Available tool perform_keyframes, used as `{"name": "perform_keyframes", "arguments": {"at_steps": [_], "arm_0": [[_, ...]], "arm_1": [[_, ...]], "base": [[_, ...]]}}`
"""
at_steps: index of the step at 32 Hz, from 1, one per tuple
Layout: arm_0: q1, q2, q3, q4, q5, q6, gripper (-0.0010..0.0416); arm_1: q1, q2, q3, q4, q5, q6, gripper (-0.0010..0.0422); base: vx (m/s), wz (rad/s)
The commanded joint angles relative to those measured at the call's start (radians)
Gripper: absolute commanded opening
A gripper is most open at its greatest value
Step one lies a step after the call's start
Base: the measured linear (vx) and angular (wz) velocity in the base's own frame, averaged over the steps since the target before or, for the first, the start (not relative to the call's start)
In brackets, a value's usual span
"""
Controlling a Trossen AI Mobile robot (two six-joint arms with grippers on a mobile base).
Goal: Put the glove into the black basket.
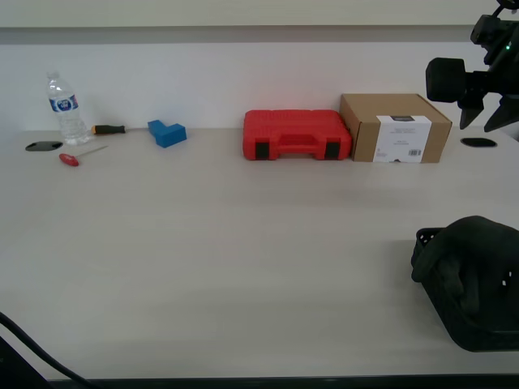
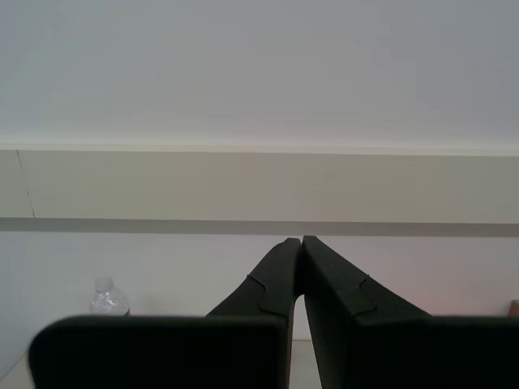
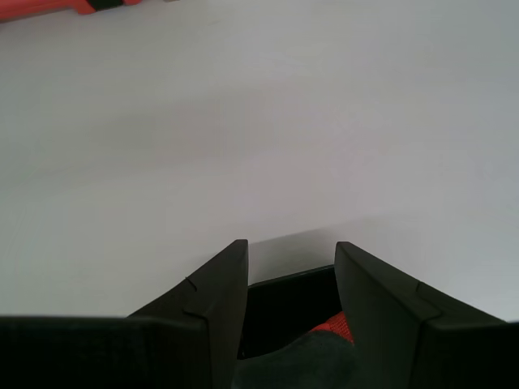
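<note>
Pale wood-grain tabletop (image 1: 203, 259) runs up to a plain white wall, and the black basket (image 1: 470, 324) sits at its near edge, on the exterior view's right, well apart from everything else on the table. My first gripper (image 3: 290, 253) hangs well above that basket with its jaws parted by a moderate gap and nothing pinched between them; below them the glove (image 3: 320, 356) shows as dark grey coating with a scrap of red cuff, lying against the basket's dark wall, so it looks to be already inside or very nearly so. From the exterior view a dark hump fills the basket, and my first gripper is well clear of it. My judgement is that the risk now is the light basket being nudged along the smooth top. My second gripper (image 2: 302, 241) is raised high with its jaws closed and empty, facing the wall. Far behind the basket stand a cardboard box (image 1: 395, 127) and, touching it, a red tool case (image 1: 296, 134); much farther off lie a blue block (image 1: 167, 132), two screwdrivers (image 1: 79, 154) and a water bottle (image 1: 63, 109).
</note>
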Motion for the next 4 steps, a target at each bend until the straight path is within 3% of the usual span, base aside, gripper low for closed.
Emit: {"name": "perform_keyframes", "arguments": {"at_steps": [1,4], "arm_0": [[0.001,0.0,0.001,0.0,0.004,0.001,0.0147],[0.001,0.0,0.001,0.0,0.004,0.001,0.0146]], "arm_1": [[0.0,0.0,0.0,0.003,0.0,0.0,0.0],[0.0,0.0,0.0,0.003,0.0,0.0,0.0]], "base": [[0.0,0.0],[0.0,0.0]]}}
